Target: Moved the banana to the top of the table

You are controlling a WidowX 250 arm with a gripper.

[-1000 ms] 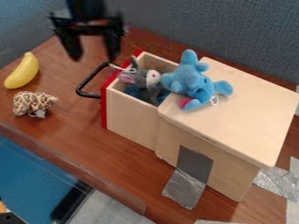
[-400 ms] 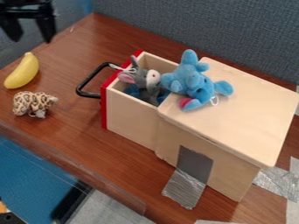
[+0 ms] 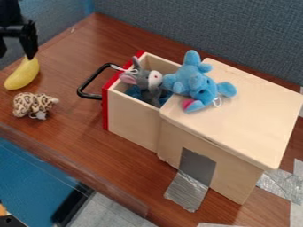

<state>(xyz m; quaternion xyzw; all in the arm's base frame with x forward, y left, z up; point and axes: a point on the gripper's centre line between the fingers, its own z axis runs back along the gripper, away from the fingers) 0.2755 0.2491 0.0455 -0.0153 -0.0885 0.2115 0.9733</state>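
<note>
Black two-finger gripper (image 3: 16, 55) hangs at the view's upper left, pointing down, fingers apart. One fingertip overlaps the upper tip of the yellow banana (image 3: 22, 74) on the brown wooden table (image 3: 77, 44)'s left side; contact undetermined. Since the earlier frames, gripper shifted left and lower; banana unmoved.

i've got a brown wooden table (image 3: 77, 133) out there, with a yellow banana (image 3: 22, 76), a spotted plush (image 3: 31, 105) near it, and a pale wooden box (image 3: 237, 115), silver tape (image 3: 186, 191) running from its side onto the tabletop.
</note>
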